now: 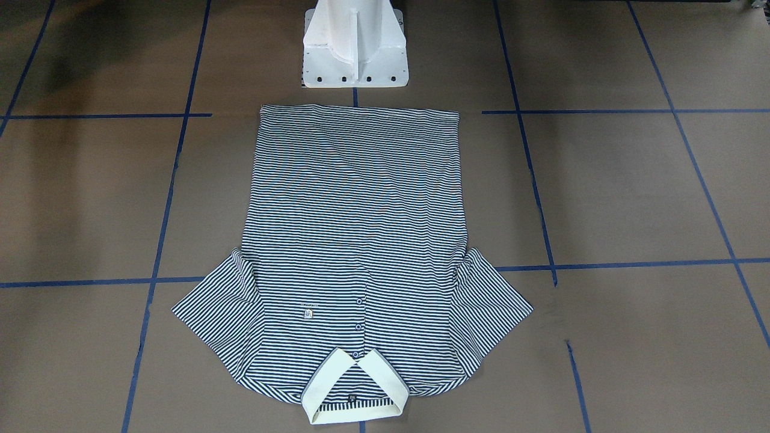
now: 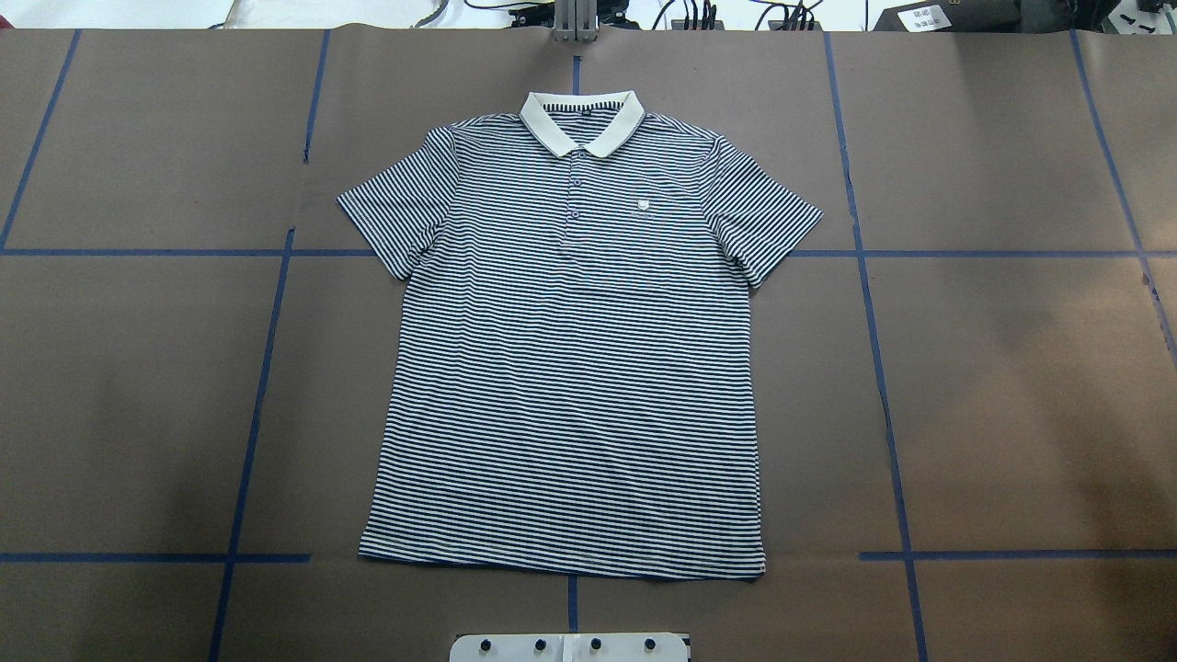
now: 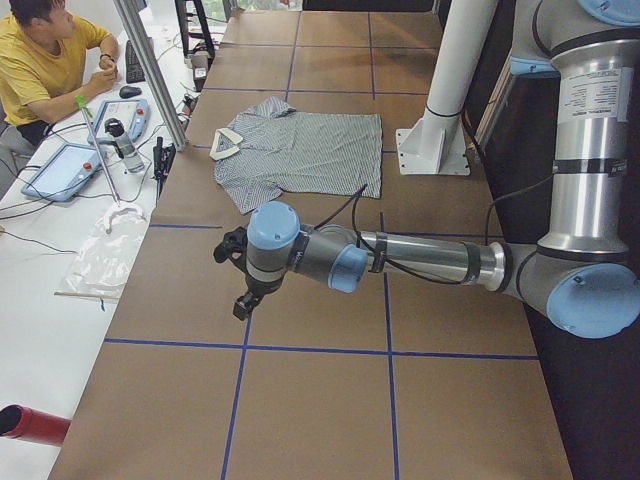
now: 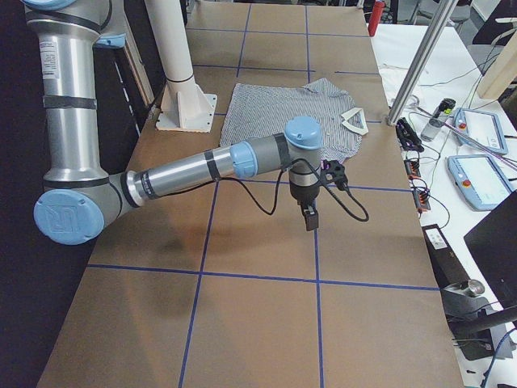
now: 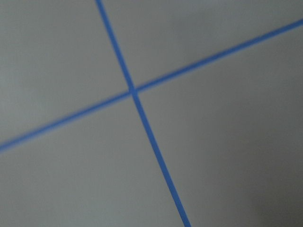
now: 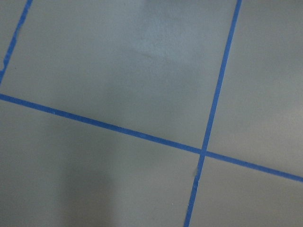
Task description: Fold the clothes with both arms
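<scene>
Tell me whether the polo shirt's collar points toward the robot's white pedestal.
No: the hem of the polo shirt lies nearest the white pedestal, and its collar lies at the far end.

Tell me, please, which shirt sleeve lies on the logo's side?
The sleeve on the robot's right; the logo patch sits between it and the placket, unlike the other sleeve.

One mark reads: a raised "UR" on the blue joint cap [image 4: 65, 217] of the right arm [image 4: 202, 171]. A white sticker [image 4: 49, 55] on that arm's upright tube and a second sticker [image 3: 588, 95] on the left arm [image 3: 430, 258] carry print too small to read. The chest patch [image 2: 645, 204] on the polo shirt [image 2: 570, 386] has illegible lettering, as does a white label [image 2: 927, 16] beyond the tabletop's far edge
</scene>
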`<act>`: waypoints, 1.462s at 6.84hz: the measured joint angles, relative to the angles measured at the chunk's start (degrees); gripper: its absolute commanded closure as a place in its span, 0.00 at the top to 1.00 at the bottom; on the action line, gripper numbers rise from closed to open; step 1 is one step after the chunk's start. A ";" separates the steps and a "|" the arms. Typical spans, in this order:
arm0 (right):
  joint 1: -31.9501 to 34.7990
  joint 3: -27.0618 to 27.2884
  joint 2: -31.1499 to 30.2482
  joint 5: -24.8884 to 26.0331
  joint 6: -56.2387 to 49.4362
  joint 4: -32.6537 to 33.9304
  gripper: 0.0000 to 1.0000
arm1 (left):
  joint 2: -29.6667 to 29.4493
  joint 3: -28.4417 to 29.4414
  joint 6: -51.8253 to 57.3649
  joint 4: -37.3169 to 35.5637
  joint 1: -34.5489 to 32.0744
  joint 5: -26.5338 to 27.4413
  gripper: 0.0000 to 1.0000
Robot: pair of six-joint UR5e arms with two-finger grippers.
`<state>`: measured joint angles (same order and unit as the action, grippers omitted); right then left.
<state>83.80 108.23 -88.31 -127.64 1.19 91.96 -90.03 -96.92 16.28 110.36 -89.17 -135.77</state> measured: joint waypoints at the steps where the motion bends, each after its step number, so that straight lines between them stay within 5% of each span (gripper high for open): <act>1: -0.03 -0.61 0.91 -1.01 0.87 -2.48 1.00 | -1.82 0.15 -1.66 4.67 0.03 0.07 1.00; 4: -5.55 -2.18 4.22 -5.01 13.85 -11.25 0.94 | -3.26 0.06 -8.66 11.16 0.11 0.04 1.00; 7: -22.21 -12.53 16.14 7.72 47.93 -24.91 0.67 | -3.30 -0.37 -9.40 11.93 0.18 -0.02 1.00; 10: -30.77 -27.49 23.75 15.39 57.73 -36.95 0.61 | -3.31 -0.43 -9.41 12.06 0.22 -0.01 1.00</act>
<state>53.04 80.74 -64.55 -112.26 58.91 55.00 -93.34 -97.36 6.88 122.42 -88.95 -135.77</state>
